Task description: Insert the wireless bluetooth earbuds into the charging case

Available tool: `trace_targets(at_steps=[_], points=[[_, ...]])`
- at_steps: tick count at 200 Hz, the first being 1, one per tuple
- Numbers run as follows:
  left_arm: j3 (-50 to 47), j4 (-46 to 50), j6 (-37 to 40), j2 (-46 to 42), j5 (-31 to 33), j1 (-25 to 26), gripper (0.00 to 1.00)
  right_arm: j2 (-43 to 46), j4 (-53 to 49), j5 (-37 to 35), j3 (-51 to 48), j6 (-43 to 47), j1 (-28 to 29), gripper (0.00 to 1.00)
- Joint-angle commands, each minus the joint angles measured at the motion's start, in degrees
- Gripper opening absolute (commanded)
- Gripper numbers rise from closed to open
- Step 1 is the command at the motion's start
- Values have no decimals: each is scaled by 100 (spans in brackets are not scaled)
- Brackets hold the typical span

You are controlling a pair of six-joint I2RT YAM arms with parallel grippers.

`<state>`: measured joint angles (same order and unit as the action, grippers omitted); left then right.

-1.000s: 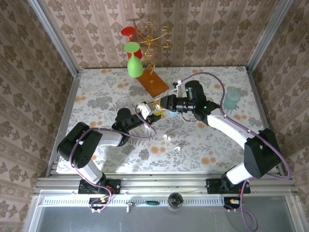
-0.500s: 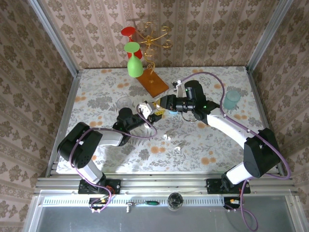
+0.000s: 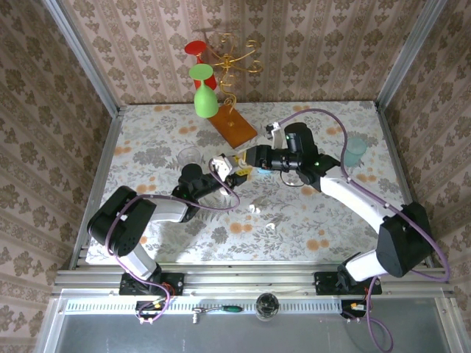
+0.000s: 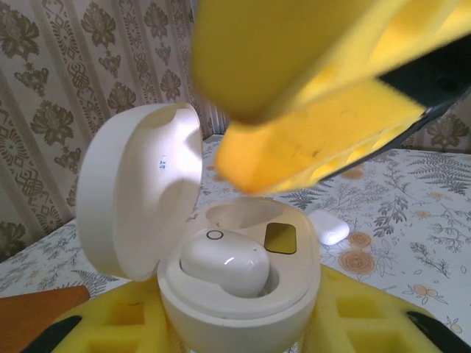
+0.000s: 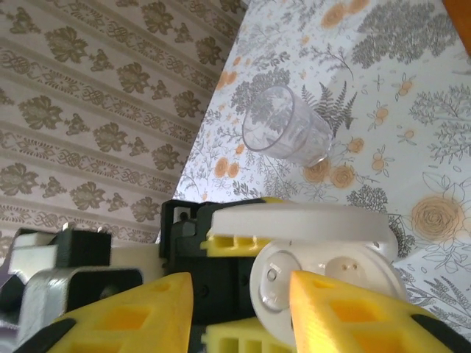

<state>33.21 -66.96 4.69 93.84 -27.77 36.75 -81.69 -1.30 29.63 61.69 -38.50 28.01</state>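
Hold: left end effector (image 3: 228, 173) pinches charging case (image 4: 243, 294), lid (image 4: 140, 191) up, exposing free socket (image 4: 254, 217); right end effector (image 5: 240, 278) spread above.

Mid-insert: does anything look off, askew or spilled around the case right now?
Nothing spilled or broken. The charging case, open in the left claw, has one white earbud seated and the socket beside it empty. Two small white pieces lie loose on the table, apart from the case.
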Motion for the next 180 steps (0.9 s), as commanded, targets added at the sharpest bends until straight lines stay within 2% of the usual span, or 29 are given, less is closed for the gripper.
trace_targets(at_steps=[1,37,77,108,180], points=[[142,-308,-95,-182,0,-53,30,520,-112,-131,-167,316,-19,44],[-45,-392,-94,-306,-23,-248,30,1102,-461,-441,-526,721,-24,48],[-264,-259,-54,-608,-70,-540,30,1351,-1592,-1545,-775,1216,-24,49],[-372,-63,6,-824,-106,-754,30,1022,-1838,-1758,-995,1180,72,50],[-508,343,164,-1262,-121,-1028,30,-410,-1559,-1866,-1081,1180,624,51]])
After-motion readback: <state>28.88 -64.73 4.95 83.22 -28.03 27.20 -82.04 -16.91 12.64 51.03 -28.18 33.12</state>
